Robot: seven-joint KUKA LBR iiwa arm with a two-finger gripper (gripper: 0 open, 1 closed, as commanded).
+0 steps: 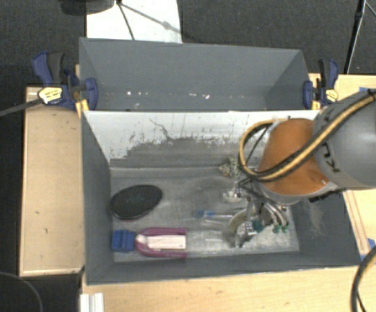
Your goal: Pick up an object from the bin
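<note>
Camera view — arm [344,155] low in bin [175,174]

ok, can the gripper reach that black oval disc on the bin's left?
Probably yes: the black oval disc lies alone, nothing over it, and bare floor runs between it and the gripper.

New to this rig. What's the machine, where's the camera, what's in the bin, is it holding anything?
One camera looks down into a grey metal bin from above, slightly sideways. The grey arm with the orange cover, entering from the right, is a robot. Its gripper is down at the bin floor, right of centre. On the floor lie a black oval object at the left, a purple-and-white object with a blue end nearer the front, and a small blue piece beside the gripper. Whether it holds anything cannot be told.
</note>
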